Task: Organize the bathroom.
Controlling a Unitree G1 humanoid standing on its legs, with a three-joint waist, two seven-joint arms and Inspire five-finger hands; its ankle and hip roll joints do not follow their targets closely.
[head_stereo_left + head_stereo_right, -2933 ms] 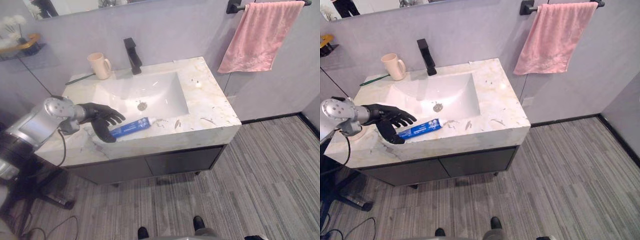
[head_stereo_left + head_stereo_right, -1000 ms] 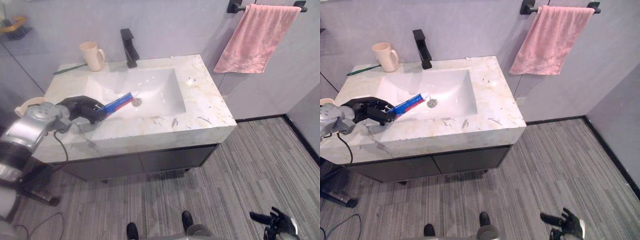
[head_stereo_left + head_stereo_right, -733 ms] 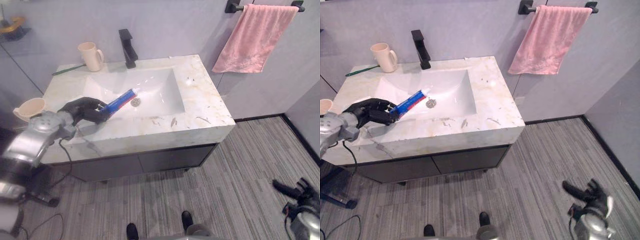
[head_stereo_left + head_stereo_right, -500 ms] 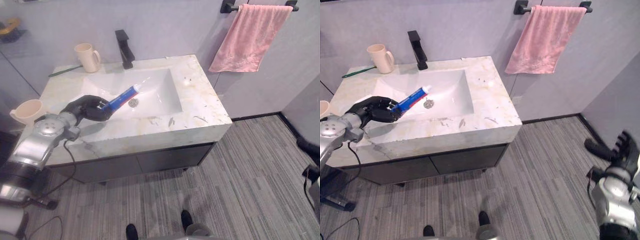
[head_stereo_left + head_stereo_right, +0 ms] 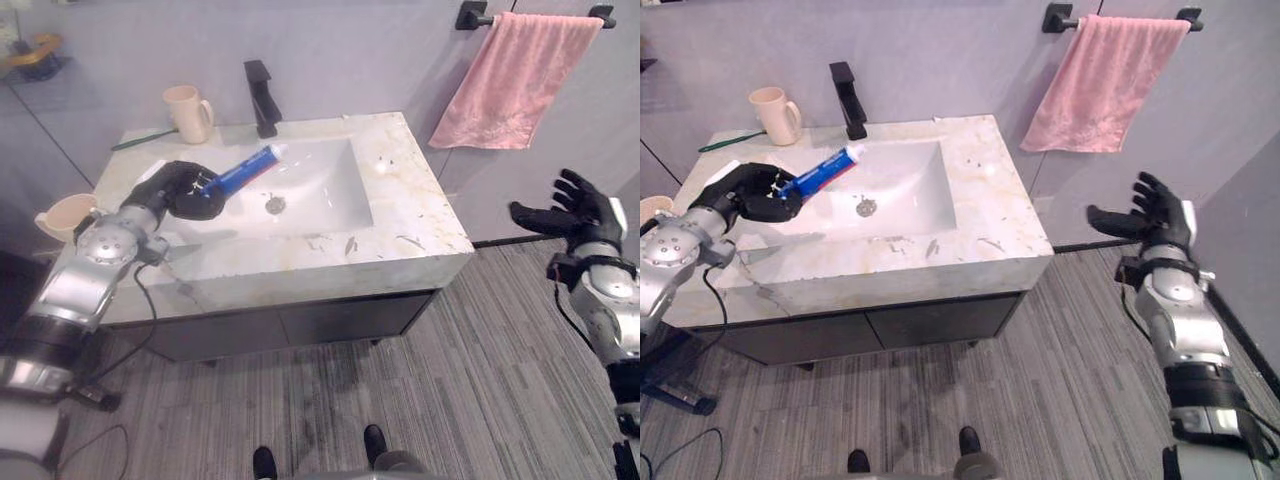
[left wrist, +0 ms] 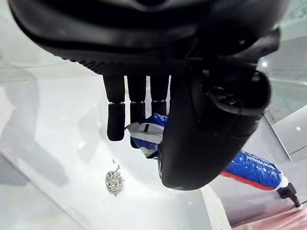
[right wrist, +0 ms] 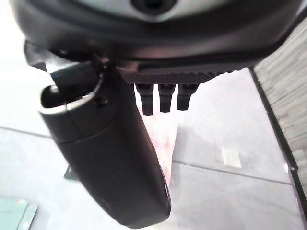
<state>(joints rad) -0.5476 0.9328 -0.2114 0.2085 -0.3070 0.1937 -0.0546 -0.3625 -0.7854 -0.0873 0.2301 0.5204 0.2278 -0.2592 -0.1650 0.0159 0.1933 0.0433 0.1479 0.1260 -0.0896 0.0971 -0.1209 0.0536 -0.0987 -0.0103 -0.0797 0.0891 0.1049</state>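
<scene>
A blue toothpaste tube point(image 5: 243, 172) with a white cap is held in the air over the left part of the white sink basin point(image 5: 315, 190), its cap end pointing toward the black faucet point(image 5: 261, 97). My left hand point(image 5: 180, 190) is shut on the tube's flat end; the tube point(image 6: 252, 167) also appears past the fingers in the left wrist view. A beige mug point(image 5: 188, 113) stands at the counter's back left, with a green toothbrush point(image 5: 140, 141) lying beside it. My right hand point(image 5: 1148, 222) is raised in the air right of the vanity, fingers spread, holding nothing.
A pink towel point(image 5: 515, 78) hangs on a black bar on the wall at right. The marble counter point(image 5: 420, 215) tops dark cabinet doors. A second beige cup point(image 5: 62, 214) stands at the counter's left edge. A small shelf point(image 5: 35, 57) hangs on the wall at upper left.
My left hand has lifted the toothpaste tube from the counter's front and carried it back toward the mug. My right hand has risen from near the floor to beside the vanity.
</scene>
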